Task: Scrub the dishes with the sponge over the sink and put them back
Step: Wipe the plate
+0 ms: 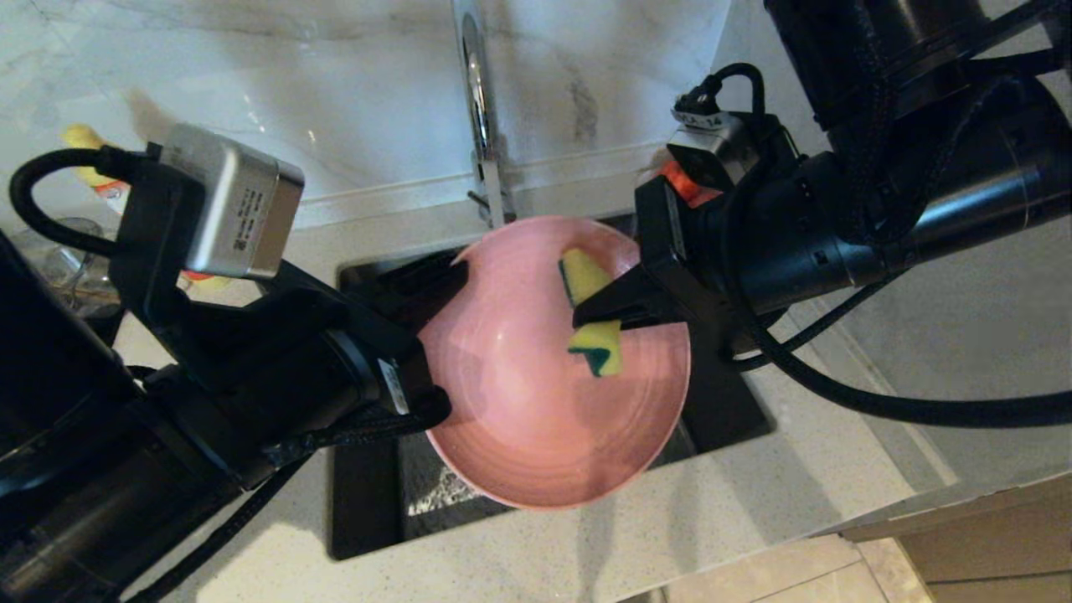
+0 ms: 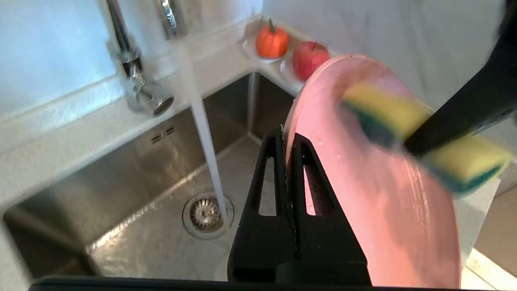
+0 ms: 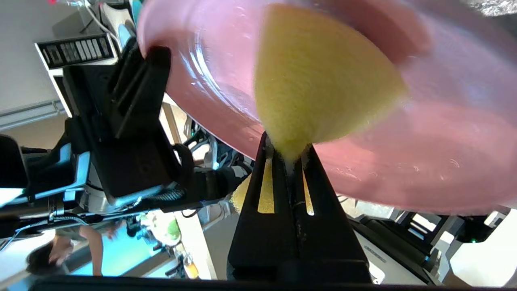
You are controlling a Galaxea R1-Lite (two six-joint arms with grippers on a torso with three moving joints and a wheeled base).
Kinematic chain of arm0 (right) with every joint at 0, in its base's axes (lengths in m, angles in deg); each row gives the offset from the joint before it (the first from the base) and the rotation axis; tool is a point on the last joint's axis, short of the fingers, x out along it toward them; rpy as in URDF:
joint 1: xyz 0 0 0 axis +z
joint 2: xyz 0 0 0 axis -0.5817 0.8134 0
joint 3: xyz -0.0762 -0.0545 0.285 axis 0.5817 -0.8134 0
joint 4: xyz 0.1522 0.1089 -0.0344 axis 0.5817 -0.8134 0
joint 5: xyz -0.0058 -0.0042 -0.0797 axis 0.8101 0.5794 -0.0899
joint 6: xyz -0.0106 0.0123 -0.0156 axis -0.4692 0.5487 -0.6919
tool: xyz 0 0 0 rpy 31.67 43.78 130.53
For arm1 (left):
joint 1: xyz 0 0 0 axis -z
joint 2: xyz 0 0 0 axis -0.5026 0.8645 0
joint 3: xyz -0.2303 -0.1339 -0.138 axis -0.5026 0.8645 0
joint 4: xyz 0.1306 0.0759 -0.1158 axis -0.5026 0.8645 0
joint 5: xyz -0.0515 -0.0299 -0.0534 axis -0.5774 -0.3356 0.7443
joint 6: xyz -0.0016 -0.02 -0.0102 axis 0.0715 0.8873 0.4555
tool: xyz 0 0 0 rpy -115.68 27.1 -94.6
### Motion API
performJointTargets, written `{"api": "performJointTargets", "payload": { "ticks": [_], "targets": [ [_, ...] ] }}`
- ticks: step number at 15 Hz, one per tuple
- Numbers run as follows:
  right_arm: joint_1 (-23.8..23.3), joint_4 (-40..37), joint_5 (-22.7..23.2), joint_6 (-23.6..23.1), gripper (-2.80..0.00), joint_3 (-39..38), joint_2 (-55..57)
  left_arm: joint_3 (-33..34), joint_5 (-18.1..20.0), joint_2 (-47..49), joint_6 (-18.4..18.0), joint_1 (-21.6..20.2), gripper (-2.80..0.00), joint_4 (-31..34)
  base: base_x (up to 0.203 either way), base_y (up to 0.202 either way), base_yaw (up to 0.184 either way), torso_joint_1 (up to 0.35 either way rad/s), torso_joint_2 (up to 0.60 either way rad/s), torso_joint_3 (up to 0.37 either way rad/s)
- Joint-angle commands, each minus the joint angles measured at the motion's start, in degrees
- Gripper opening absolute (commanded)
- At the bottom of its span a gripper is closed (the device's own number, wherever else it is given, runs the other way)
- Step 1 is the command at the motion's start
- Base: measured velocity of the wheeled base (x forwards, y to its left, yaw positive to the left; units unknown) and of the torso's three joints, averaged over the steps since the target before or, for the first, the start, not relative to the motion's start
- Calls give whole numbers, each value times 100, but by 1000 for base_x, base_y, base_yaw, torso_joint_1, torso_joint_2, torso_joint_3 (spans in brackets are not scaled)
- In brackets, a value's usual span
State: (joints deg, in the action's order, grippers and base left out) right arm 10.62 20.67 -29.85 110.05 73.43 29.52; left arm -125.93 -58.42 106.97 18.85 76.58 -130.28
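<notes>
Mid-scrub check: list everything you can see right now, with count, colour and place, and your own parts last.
plate: 1, pink, held tilted over the sink
sponge: 1, yellow with green layer, against the plate's face
sink: 1, steel, below the plate, round drain in its floor
tap: 1, chrome, behind the sink, water running
pumpkin: 1, orange, on the counter corner by the sink
apple: 1, red, beside the pumpkin
counter: 1, pale speckled, around the sink
left claw: 1, black, shut on the plate's rim
right claw: 1, black, shut on the sponge
</notes>
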Motion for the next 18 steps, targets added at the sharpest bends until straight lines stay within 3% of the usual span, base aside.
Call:
{"api": "performJointTargets", "payload": {
  "ticks": [1,6,11,18],
  "targets": [
    [64,182,12,17,-280,-3,212,42,66,128,-382,-8,-280,-317,0,0,0,0,0,0],
    [66,321,49,-1,-280,-3,316,24,194,209,-906,-62,-280,-604,0,0,0,0,0,0],
    [179,83,214,25,-280,-20,185,-70,206,290,-924,-199,-280,-682,0,0,0,0,0,0],
    [-23,-172,197,34,-280,-29,108,-582,192,137,-889,-403,-280,-606,0,0,0,0,0,0]
  ]
}}
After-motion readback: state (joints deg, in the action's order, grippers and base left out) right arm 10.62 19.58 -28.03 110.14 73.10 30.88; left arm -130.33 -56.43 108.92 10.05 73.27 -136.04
